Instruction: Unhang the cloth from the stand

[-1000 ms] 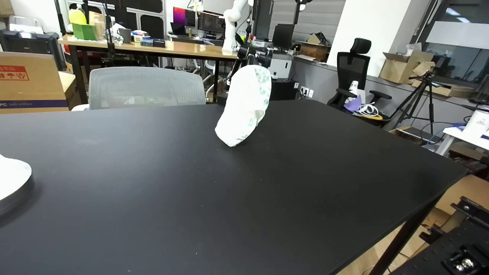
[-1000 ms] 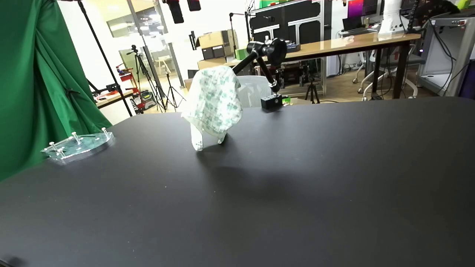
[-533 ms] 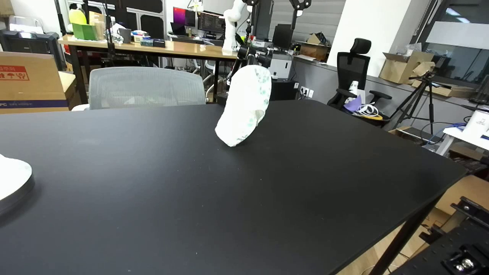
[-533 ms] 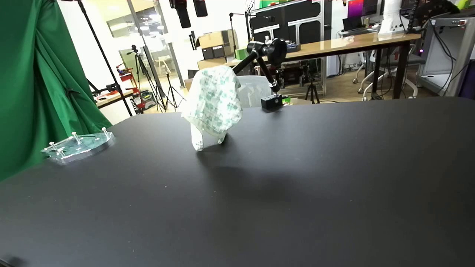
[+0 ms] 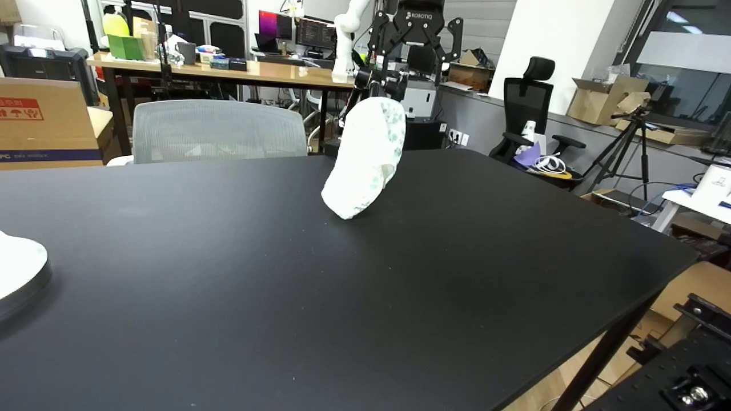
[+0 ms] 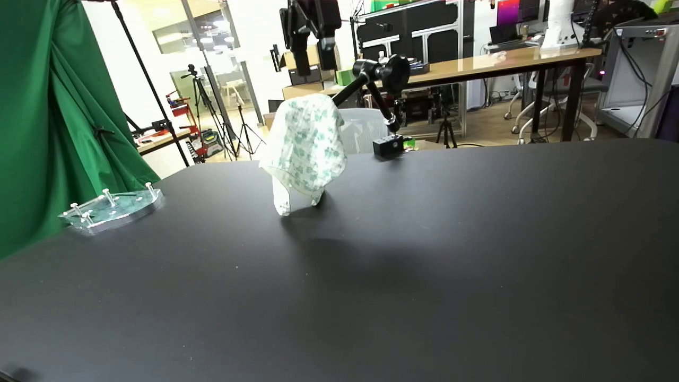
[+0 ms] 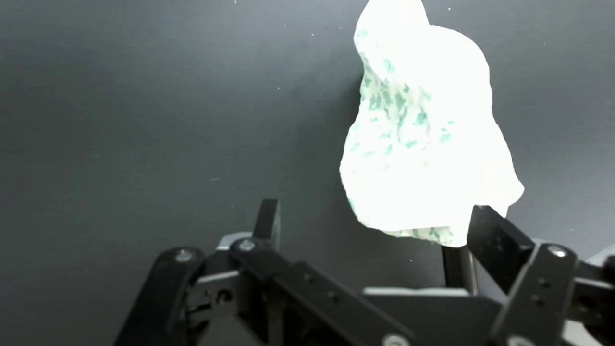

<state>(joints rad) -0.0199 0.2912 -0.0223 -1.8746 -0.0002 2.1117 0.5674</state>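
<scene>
Hovering gripper: the black metal two-finger gripper (image 7: 378, 221) points its tips down, above the white fabric cloth (image 6: 307, 140), thin, wrinkled and printed with green leaves; in an exterior view a gap shows between them.
Finger spread: jaws wide apart, with hold of nothing; from the wrist, one finger (image 7: 499, 242) overlaps the cloth's near hem, the other stands against the matte black tabletop (image 7: 168, 120).
Cloth: draped at the end of the slim black jointed stand (image 6: 379, 100), hiding that end.
Hem: falls in loose folds; two corners hang lowest, close to the tabletop, though contact cannot be told.
Stand: rises from a black block-shaped base (image 6: 389, 146) at the tabletop's far edge, bends at round knobs (image 6: 396, 74) and slopes to the cloth; from the wrist a dark rod (image 7: 460, 269) shows past the hem.
Tabletop room: broad on both sides of the cloth and toward the camera in both exterior views.
Tabletop edges: the far one passes behind the cloth; a side edge slants away to a corner well apart from it.
Disc: a white round plate-like object (image 5: 20, 262), cut by the view's border, well apart from the cloth.
Bolted plate: a clear flat plate (image 6: 114, 209) with upright bolts at a side edge, beside a green fabric curtain (image 6: 63, 132).
</scene>
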